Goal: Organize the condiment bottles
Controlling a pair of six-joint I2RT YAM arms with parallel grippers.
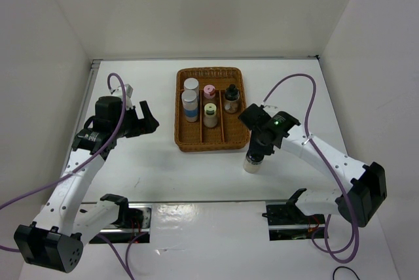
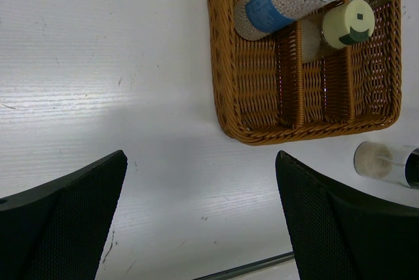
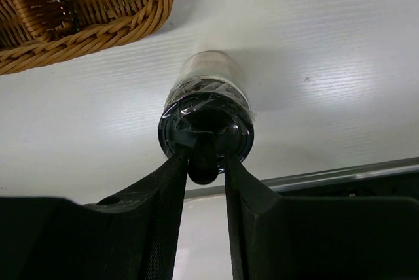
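White walls (image 1: 196, 12) enclose a white, perhaps scuffed, table (image 1: 147, 169).

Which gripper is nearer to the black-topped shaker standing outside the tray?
Right. The right gripper grips the black-topped shaker by its cap; the left gripper hangs open over the table on the opposite side of the wicker tray.

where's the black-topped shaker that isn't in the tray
In the top view, the black-topped shaker is outside the wicker tray, just off its near right corner, its top pinched by the right gripper.
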